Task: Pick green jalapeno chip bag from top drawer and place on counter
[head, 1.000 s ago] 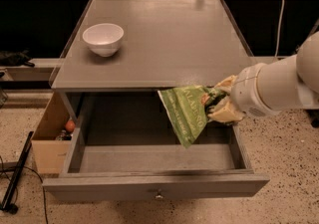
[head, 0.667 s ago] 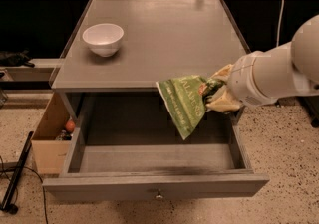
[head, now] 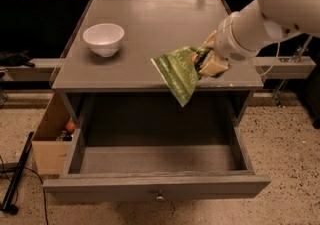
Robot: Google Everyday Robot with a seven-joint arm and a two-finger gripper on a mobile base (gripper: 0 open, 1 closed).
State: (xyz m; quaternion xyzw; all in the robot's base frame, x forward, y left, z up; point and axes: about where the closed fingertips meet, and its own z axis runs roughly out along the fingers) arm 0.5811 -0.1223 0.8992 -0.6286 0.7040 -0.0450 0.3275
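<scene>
Camera view showed the gripper (head: 207, 61) at the front right part of the counter (head: 150, 24), with its jaws closed on the upper right edge of the green jalapeno chip bag (head: 177, 71). The bag hung in the air from that grip. Its upper part lay over the counter's front edge, and its lower corner pointed down toward the open top drawer (head: 155, 189). The bag was clear of the drawer interior and did not appear to rest on any surface.

Step in hand, as judged: transfer from drawer to counter, with the pick complete and the placement not yet done.

The next move called for:
- carrying the bag further over the counter, so that its hanging corner cleared the front edge;
- lowering it until it rested flat;
- parting the jaws only then.

A white bowl (head: 103, 39) stood well apart at the left rear, so the right half offered a suitable landing area.
</scene>
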